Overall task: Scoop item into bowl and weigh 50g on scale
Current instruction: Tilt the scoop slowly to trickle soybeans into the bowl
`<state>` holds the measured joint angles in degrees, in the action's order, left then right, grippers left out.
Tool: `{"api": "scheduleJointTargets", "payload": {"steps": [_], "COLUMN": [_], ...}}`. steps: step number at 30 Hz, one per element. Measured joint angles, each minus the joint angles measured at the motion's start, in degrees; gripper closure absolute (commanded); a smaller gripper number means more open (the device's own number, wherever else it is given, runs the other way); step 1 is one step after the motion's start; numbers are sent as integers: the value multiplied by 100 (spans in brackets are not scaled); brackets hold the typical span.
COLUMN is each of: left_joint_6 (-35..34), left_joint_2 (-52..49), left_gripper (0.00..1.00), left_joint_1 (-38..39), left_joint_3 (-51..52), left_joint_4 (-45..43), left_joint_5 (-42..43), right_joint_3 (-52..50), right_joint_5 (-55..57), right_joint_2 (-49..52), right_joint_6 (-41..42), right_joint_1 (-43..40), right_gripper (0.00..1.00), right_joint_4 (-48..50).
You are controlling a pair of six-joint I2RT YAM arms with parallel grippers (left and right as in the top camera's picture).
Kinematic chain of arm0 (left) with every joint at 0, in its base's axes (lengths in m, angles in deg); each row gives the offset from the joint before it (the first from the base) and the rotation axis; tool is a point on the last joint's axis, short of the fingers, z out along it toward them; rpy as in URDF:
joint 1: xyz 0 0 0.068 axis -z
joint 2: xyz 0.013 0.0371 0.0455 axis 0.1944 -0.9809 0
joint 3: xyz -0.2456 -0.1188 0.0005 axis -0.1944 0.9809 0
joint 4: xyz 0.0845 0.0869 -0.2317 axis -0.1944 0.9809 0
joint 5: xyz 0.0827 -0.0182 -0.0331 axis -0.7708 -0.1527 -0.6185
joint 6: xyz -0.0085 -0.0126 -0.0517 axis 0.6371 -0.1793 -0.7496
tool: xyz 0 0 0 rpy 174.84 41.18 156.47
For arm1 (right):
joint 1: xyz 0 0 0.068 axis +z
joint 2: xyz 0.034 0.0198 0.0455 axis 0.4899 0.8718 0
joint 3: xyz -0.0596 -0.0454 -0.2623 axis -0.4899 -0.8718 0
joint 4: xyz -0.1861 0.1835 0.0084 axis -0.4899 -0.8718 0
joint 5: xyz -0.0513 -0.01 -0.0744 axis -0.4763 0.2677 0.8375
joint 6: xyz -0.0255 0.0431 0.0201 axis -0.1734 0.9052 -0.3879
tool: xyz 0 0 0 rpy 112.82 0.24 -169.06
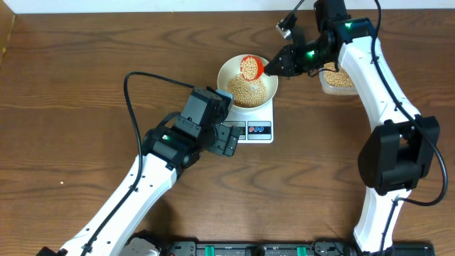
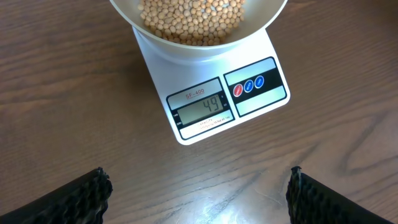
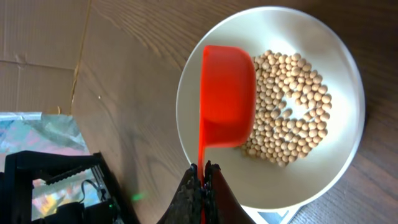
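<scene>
The white bowl (image 1: pixel 229 67) stands on the white scale (image 1: pixel 260 131) and holds a heap of tan beans (image 1: pixel 250 92). My right gripper (image 1: pixel 270 68) is shut on the handle of a red scoop (image 1: pixel 250 67), held tilted over the bowl with beans in it. In the right wrist view the scoop (image 3: pixel 227 96) hangs above the beans (image 3: pixel 292 118) in the bowl (image 3: pixel 323 168), the right gripper (image 3: pixel 203 171) pinching its thin handle. My left gripper (image 2: pixel 199 186) is open over bare table just in front of the scale (image 2: pixel 261 99), whose display reads 49. Its fingers (image 2: pixel 81 199) hold nothing.
A clear container (image 1: pixel 337 80) of beans sits right of the bowl, partly under my right arm. Cardboard (image 3: pixel 37 37) lies beyond the table's left edge. The left arm (image 1: pixel 142 178) crosses the near left of the table.
</scene>
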<state>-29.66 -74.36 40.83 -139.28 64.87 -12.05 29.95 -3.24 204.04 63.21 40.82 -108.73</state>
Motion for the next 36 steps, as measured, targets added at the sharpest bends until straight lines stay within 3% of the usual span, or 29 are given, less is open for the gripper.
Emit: {"api": "scheduleJointTargets", "payload": {"steps": [36], "left_joint_6": [0], "left_joint_2": [0], "left_gripper": [8], "left_joint_1": [0], "left_joint_3": [0], "left_joint_4": [0], "left_joint_5": [0], "right_joint_3": [0], "right_joint_5": [0], "right_joint_2": [0], "right_joint_6": [-461], "right_joint_1": [0], "right_gripper": [99], "right_joint_4": [127]}}
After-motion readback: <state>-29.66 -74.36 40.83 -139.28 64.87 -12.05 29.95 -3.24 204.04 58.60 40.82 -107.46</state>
